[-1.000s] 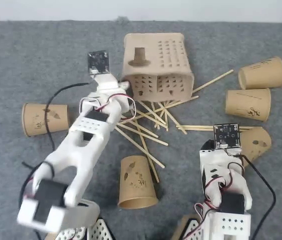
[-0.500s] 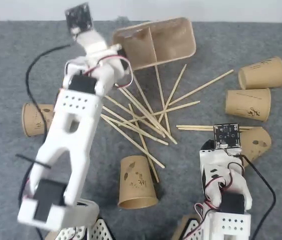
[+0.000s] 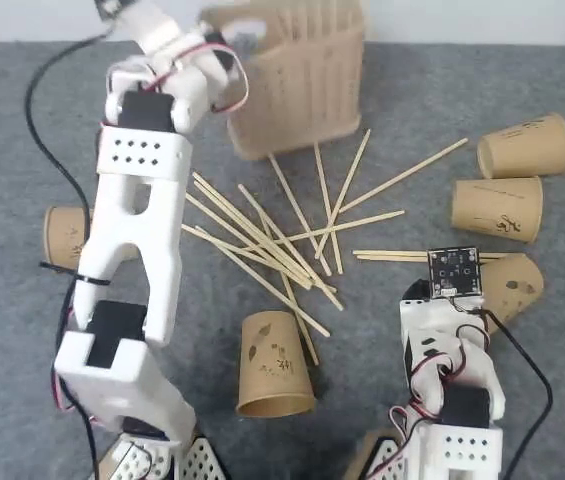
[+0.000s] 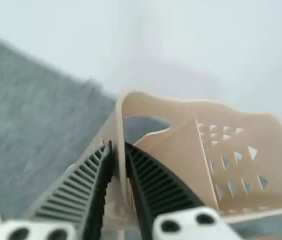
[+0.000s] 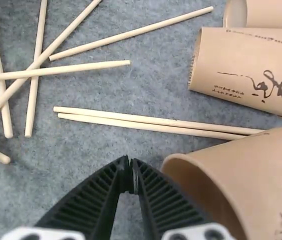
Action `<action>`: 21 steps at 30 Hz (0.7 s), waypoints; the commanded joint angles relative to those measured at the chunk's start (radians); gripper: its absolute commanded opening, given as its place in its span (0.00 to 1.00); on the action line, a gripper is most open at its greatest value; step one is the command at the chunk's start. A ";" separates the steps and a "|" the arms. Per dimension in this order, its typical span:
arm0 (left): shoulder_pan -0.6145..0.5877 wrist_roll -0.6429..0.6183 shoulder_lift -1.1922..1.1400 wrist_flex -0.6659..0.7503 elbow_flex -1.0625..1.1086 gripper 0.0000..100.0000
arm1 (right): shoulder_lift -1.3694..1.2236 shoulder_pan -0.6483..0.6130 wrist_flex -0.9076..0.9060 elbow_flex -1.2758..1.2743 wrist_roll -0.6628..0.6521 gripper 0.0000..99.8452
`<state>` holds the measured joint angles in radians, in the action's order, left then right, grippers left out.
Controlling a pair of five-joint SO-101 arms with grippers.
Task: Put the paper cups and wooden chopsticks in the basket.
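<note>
Basket: The basket (image 4: 230, 145) is at the far edge of the grey mat (image 3: 462, 90), past all the sticks. It has nothing in it that I can see. I cannot tell if it sits on the mat or hangs in the air.
Left gripper: The left gripper (image 4: 118, 150) is pinched tight on 1 thin wall of the basket, 1 finger inside and 1 outside.
Right gripper: The right gripper (image 5: 131, 172) is squeezed closed with nothing in it. It is low over the mat, just beside the open mouth of the nearest cup (image 5: 230, 185).
Paper cups: 5 paper cups (image 3: 497, 208) lie on their sides on the mat. 3 are on the right, 1 is in the middle near the front, and 1 is on the left, partly behind the left arm.
Wooden chopsticks: Many wooden chopsticks (image 3: 262, 235) lie crossed in a messy pile in the middle. 2 more lie side by side near the right gripper.
How cups feel: I think they are light and soft and will squash. Best to hold the rim, 1 finger inside.
How sticks feel: I think they are light, stiff and thin, so they may roll or slip. Best to pinch them in the middle.
How the basket feels: It looks light and stiff, but held by 1 wall it may tip.
</note>
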<state>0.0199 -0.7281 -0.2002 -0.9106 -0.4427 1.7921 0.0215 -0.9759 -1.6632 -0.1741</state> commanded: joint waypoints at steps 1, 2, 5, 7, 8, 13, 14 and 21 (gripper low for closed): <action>0.002 -0.110 0.018 0.058 -0.134 0.01 | -0.007 0.008 -0.004 -0.021 -0.018 0.01; 0.003 -0.126 0.015 0.081 -0.136 0.01 | -0.007 0.008 -0.004 -0.021 -0.018 0.01; 0.005 -0.129 -0.029 0.149 -0.140 0.01 | -0.007 0.008 -0.004 -0.021 -0.018 0.01; 0.002 -0.127 -0.075 0.180 -0.142 0.01 | -0.007 0.008 -0.004 -0.021 -0.018 0.01; -0.002 -0.127 -0.103 0.198 -0.142 0.01 | -0.007 0.008 -0.004 -0.021 -0.018 0.01; -0.005 -0.126 -0.255 0.313 -0.143 0.01 | -0.007 0.008 -0.004 -0.021 -0.018 0.01; -0.005 -0.126 -0.278 0.341 -0.143 0.01 | -0.007 0.008 -0.004 -0.021 -0.018 0.01; 0.005 -0.126 -0.413 0.566 -0.143 0.01 | -0.007 0.007 -0.001 -0.021 -0.018 0.01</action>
<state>0.0215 -0.8355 -0.6160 -0.4519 -0.5271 1.7921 0.0215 -0.9759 -1.6632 -0.1741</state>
